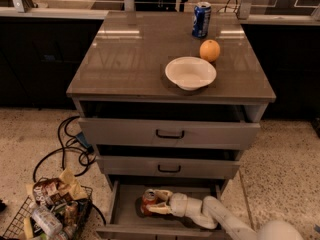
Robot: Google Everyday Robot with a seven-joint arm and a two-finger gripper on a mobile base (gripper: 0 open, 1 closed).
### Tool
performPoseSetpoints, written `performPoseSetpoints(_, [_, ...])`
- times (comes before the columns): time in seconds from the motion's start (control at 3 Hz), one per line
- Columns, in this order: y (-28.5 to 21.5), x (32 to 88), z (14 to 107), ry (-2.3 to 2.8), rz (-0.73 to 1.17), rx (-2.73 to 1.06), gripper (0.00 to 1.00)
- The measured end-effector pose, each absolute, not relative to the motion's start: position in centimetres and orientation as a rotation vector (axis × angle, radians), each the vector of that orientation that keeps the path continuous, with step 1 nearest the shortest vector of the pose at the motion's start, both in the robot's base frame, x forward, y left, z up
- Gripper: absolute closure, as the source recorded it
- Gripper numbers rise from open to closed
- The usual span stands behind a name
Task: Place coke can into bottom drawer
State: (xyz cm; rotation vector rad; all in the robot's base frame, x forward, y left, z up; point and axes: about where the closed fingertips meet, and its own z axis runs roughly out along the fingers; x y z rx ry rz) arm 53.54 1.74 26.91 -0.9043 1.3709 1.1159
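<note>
Gripper (154, 203) is low inside the open bottom drawer (150, 230), fingers pinched on the coke can (147, 200), which sits tilted btwn them at the gripper's tip; can't tell if it touches the drawer floor. Well above the gripper on the worktop (130, 59): white bowl (190, 73), orange (210, 50), blue soda can (201, 19) furthest back. Wire basket (30, 219) w/ trash sits off to gripper's left on the floor.
</note>
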Motion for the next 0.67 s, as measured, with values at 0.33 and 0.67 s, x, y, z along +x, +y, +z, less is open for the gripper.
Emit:
performPoseSetpoints(0.33, [3.3, 55.2, 25.1, 1.354, 1.138, -0.907, 1.0])
performPoseSetpoints(0.67, [3.8, 56.4, 23.9, 1.368, 1.135, -0.93, 1.0])
